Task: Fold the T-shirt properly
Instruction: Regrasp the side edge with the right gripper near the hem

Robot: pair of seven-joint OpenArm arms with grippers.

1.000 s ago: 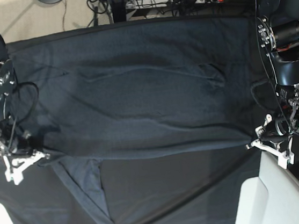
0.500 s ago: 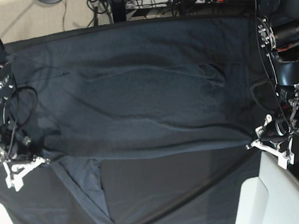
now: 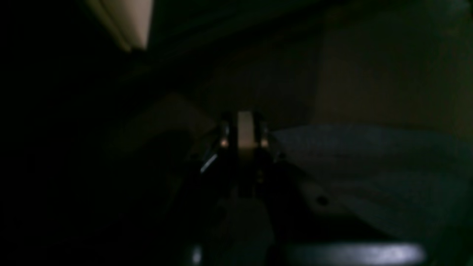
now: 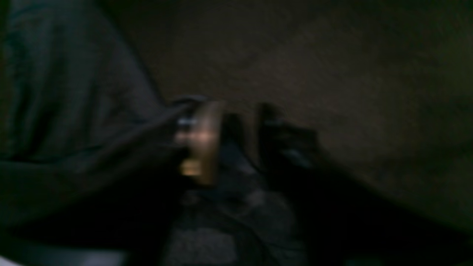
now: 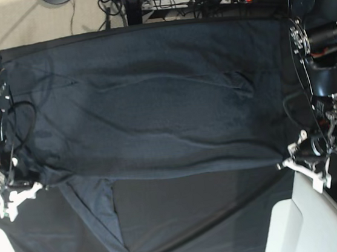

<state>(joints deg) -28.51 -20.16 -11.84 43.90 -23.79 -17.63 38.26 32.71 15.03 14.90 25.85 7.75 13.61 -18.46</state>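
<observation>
Left gripper [image 3: 242, 136] in the left wrist view has its jaws pressed together. The picture is very dark. The T-shirt [image 3: 369, 173] lies just to its right, and whether cloth is pinched cannot be told here.

In the right wrist view, the right gripper [image 4: 236, 144] is blurred, with a gap showing between its two fingers. Folds of the T-shirt [image 4: 74, 111] lie at its left side. Nothing looks pinched, but it is too blurry to be sure.

In the base view, the T-shirt [image 5: 154, 109] is spread flat over the far half of the table, its folded edge running across the middle. The right gripper [image 5: 15, 198] sits at the table's left edge, just off the shirt's corner. The left gripper [image 5: 300, 162] sits at the right edge, touching the other corner. To do this step well, the right gripper should likely grip its corner while the left keeps hold of the other, so the fold stays straight and flat.
</observation>
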